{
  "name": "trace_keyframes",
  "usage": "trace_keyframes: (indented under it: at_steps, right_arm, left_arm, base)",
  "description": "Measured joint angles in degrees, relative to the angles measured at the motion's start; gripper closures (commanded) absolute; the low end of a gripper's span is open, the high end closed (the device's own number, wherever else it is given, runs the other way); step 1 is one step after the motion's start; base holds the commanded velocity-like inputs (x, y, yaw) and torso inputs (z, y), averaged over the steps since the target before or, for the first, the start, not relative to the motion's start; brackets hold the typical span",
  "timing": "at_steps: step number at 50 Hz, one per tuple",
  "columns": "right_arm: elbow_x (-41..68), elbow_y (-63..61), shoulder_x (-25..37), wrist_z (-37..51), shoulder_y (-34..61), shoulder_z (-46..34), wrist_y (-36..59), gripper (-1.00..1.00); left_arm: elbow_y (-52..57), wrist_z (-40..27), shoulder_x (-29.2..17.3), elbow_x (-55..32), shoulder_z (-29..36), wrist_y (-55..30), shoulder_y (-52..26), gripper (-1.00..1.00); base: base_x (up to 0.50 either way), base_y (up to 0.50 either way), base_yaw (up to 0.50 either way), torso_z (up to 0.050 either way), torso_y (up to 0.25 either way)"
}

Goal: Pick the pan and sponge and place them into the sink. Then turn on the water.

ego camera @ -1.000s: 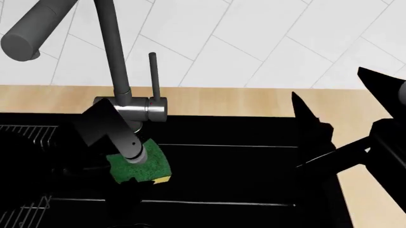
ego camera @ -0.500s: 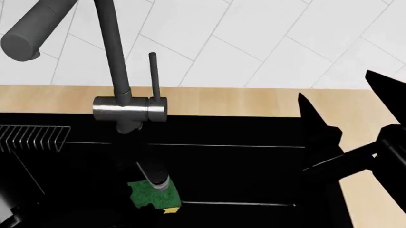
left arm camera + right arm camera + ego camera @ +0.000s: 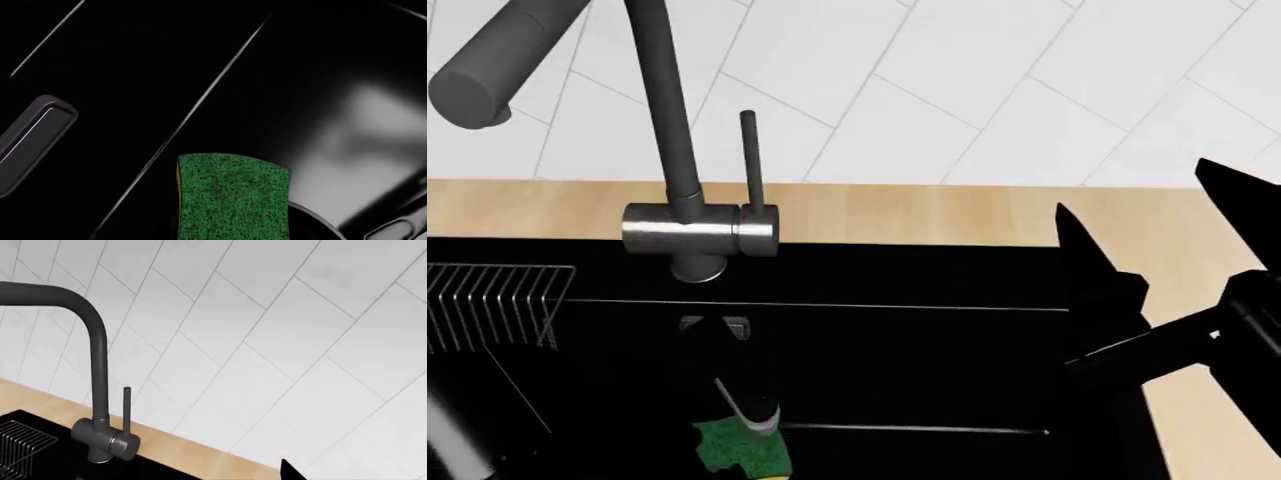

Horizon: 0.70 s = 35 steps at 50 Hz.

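The green sponge (image 3: pixel 747 452) with a yellow edge hangs low inside the black sink (image 3: pixel 934 360), near its front, below the tall dark-grey tap (image 3: pixel 674 130). My left gripper (image 3: pixel 737 425) is shut on it; its black fingers barely show against the basin. In the left wrist view the sponge (image 3: pixel 233 197) sits over a glossy black rounded surface (image 3: pixel 360 150) with a curved rim, which may be the pan; I cannot tell. The overflow slot (image 3: pixel 33 132) shows on the sink wall. My right gripper (image 3: pixel 1154 250) is open and empty above the sink's right edge.
The tap's thin lever (image 3: pixel 749 160) stands upright beside the steel tap base (image 3: pixel 701 232); both show in the right wrist view (image 3: pixel 107 437). A wire rack (image 3: pixel 494 300) sits at the sink's left. Wooden counter (image 3: pixel 934 210) and a white tiled wall lie behind.
My left gripper has carried the sponge from beside the tap base down and toward the sink's front. The right gripper shifted slightly right, then stayed still.
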Motion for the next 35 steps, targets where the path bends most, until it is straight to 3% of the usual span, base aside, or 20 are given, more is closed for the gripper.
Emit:
trace_keyframes:
  at_steps: [8, 9, 24, 35]
  right_arm:
    - [0.2, 0.1, -0.1, -0.1, -0.6, 0.1, -0.2, -1.00]
    - [0.2, 0.1, -0.1, -0.1, -0.7, 0.1, -0.2, -1.00]
    - [0.3, 0.3, -0.5, 0.0, -1.4, 0.1, -0.3, -1.00]
    - [-0.1, 0.9, -1.9, -0.1, -0.6, -0.9, 0.3, -1.00]
  left_arm:
    - [0.0, 0.5, 0.0, -0.2, 0.9, -0.8, 0.5, 1.00]
    - [0.0, 0.6, -0.1, -0.2, 1.0, -0.9, 0.5, -1.00]
    - [0.9, -0.2, -0.5, -1.1, 0.9, -2.2, 0.5, -1.00]
    - [7.9, -5.0, -2.8, -3.8, -3.4, -3.8, 0.4, -1.00]
  base:
    - [0.00, 0.00, 0.00, 0.000, 0.000]
    - [0.00, 0.00, 0.00, 0.000, 0.000]
    - [0.00, 0.00, 0.00, 0.000, 0.000]
    - [0.00, 0.00, 0.00, 0.000, 0.001]
